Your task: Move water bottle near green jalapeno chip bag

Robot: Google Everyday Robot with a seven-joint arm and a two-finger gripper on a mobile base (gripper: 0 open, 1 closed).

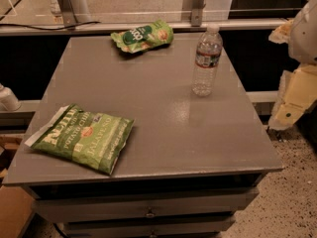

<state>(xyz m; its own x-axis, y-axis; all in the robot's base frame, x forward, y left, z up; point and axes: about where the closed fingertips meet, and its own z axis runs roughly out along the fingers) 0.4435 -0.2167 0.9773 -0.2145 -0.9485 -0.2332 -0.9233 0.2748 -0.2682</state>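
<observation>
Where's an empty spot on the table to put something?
The table middle is bare, between the water bottle, the green chip bag behind and the larger JALAPENO bag front left. Front right too. The gripper hangs beyond the right edge.

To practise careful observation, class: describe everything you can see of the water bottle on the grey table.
The water bottle is small and made of clear plastic, with a white cap and a dark label band with white print. It stands upright and capped on the grey table, toward its far right, apart from the green jalapeno chip bag to its left. Only the tabletop touches it. The gripper is beyond the table's right edge, clear of it.
</observation>
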